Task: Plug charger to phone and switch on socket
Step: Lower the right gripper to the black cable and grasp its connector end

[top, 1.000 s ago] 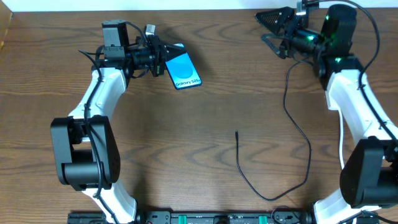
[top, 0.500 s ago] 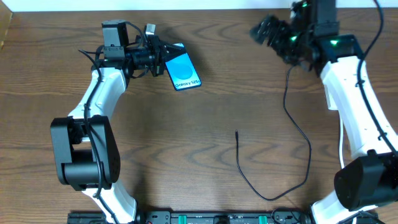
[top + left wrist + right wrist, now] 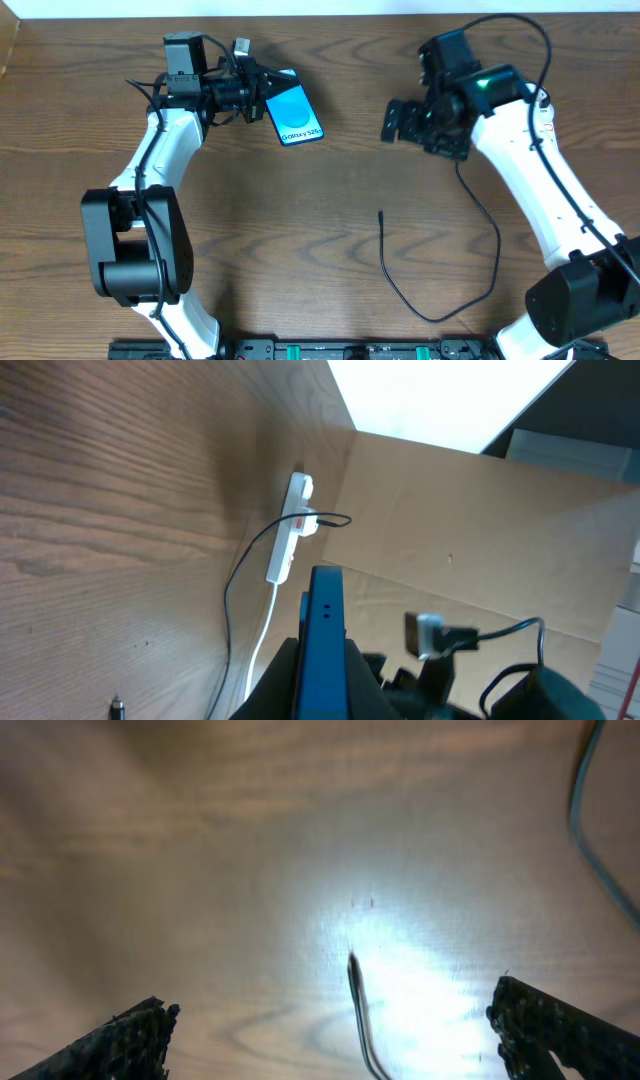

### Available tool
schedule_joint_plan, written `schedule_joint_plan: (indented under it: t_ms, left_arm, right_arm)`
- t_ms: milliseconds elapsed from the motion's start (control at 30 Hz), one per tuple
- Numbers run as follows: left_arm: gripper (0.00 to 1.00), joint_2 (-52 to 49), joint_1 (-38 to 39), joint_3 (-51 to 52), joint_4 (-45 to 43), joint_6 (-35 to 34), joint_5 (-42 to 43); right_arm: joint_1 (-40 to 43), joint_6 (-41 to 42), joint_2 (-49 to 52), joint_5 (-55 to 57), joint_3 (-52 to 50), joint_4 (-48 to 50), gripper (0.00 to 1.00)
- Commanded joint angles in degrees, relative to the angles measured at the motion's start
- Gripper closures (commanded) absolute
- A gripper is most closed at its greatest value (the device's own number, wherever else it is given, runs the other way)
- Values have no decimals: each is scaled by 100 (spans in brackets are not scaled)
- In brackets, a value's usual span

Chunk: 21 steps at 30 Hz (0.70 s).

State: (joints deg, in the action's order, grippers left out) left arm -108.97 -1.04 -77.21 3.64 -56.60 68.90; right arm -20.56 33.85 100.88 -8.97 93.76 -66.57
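Phone (image 3: pixel 295 112), upper left of overhead: bright blue screen, dark edges, white strip reading "Galaxy S25+". My left gripper (image 3: pixel 256 94) is clamped on its upper end. My right gripper (image 3: pixel 398 122), upper right, gapes wide and holds nothing. Charger (image 3: pixel 478 215): thin black cable, plug tip at frame centre. Socket (image 3: pixel 288 540): white strip with red markings, centre of left wrist view.

1 phone (image 3: pixel 291 113), 1 charger (image 3: pixel 499 250), 1 socket (image 3: pixel 285 546), 1 table (image 3: pixel 300 230)

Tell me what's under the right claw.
Wooden table, with the charger's plug tip lying free ahead of the open right claw. Overhead, the claw covers the spot directly beneath.
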Motion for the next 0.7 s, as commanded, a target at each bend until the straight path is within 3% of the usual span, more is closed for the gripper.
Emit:
schedule_joint_plan:
  t_ms: [0,167,367,567,667]
  left_arm:
    - [93,107,-28,-81,-20,201,203]
    - [93,107,-28,-81,-20,219,203]
    - [93,107,-28,-81,-17,219,203]
    - [93,107,-28,-81,-17,216,203]
    - [93,107,-28,-81,2,216,203]
  right_arm:
    - [-249,31,-4,-90,-367,-42,1]
    - [-507,254,-2,-485,-1073,295,1]
    - [-625,496,-2,-1386,-2273,1513,1]
    - [-656,769,-2,-1370,-2769,1628,12]
    - [-782,767,-2,-1368,-2859,1547,12]
